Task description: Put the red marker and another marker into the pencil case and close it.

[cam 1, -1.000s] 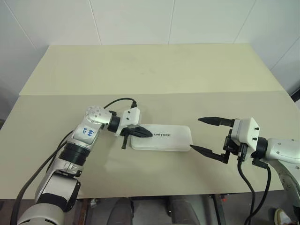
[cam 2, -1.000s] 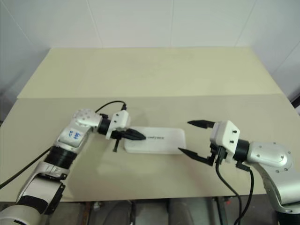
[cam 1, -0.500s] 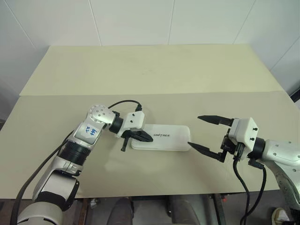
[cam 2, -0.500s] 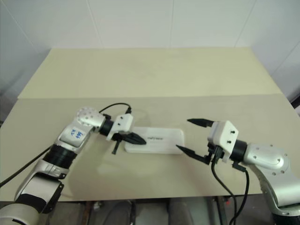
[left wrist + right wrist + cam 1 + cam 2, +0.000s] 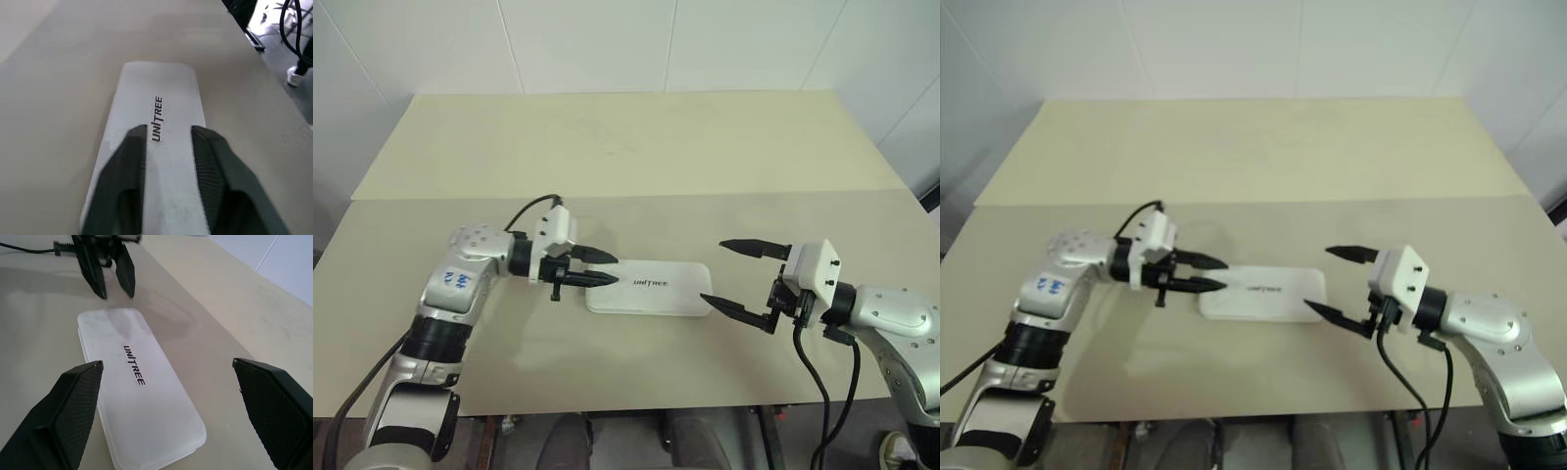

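White plastic, the pencil case lies flat and lid-down-shut on the beige table, between the two arms, its black lettering facing up. The left gripper hovers over the case's near end with its fingers apart and nothing between them; the right gripper stands spread wide just beside the opposite end, also empty. Judging by its look, the case is light, stiff and smooth, so it may slide under a push; the thin long edges or the lid's lip seem the likeliest purchase, with the other gripper steadying it
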Robot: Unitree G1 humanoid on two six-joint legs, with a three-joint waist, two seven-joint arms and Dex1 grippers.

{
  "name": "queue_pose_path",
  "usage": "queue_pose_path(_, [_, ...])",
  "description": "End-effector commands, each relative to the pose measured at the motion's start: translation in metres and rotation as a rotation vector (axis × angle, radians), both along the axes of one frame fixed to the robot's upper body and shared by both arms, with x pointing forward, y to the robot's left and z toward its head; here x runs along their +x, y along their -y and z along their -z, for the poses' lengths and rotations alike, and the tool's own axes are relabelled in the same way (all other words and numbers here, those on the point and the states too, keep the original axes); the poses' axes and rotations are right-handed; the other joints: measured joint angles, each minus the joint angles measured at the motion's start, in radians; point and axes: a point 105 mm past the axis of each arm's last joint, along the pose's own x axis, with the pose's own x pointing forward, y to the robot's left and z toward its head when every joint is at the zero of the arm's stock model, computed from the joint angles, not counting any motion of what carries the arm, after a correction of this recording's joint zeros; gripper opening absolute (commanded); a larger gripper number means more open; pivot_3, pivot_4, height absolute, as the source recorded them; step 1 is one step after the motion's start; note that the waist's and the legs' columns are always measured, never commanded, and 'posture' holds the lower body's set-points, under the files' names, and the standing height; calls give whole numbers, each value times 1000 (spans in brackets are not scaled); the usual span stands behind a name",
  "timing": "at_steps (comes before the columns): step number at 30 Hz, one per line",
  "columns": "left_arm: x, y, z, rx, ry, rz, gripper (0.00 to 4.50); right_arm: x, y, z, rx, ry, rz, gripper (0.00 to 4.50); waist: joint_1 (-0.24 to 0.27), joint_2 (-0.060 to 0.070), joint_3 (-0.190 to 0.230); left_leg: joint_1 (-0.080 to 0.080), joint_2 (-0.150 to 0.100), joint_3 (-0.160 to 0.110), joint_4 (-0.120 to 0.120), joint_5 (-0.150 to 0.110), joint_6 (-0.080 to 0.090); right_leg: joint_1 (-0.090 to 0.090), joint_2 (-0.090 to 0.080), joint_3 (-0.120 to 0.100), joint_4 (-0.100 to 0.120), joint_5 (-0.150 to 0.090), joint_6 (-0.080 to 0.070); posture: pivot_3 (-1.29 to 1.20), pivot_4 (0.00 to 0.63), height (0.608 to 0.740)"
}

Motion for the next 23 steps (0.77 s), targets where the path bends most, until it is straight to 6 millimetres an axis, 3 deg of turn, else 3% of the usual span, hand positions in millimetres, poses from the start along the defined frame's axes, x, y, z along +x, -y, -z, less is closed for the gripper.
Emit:
queue_pose_path(1, [-11, -25, -15, -105, 103, -46, 2983, 4, 2, -12, 33, 44, -2, 4500, -1, 0, 0, 0, 0, 0, 0, 0, 0, 0, 0, 0, 0, 0, 0, 0, 150, 740])
queue_pose_path(5, [-20, -46, -7, -128, 126, -128, 4395, 11, 7, -16, 51, 50, 18, 4500, -2, 0, 0, 1, 0, 0, 0, 0, 0, 0, 0, 0, 0, 0, -1, 0, 150, 740])
queue_pose_path(14, [-24, -41, -17, -161, 202, -164, 4455, 14, 7, -20, 51, 50, -5, 4500, 1, 0, 0, -1, 0, 0, 1, 0, 0, 1, 0, 0, -3, 1, 0, 0, 150, 740])
queue_pose_path(20, [-30, -33, -19, -134, 169, -128, 4455, 27, 35, -28, 35, 75, 88, 4500, -1, 0, 0, 0, 1, 0, -1, 0, 0, 0, 0, 0, -2, 0, -1, 0, 150, 740])
queue_pose_path(23, [-35, -32, -21, -108, 163, -108, 4455, 28, 32, -24, 31, 57, 68, 4500, -1, -1, 0, 0, 1, 1, 0, 0, 0, 0, 0, 0, -4, 1, 0, 0, 150, 740])
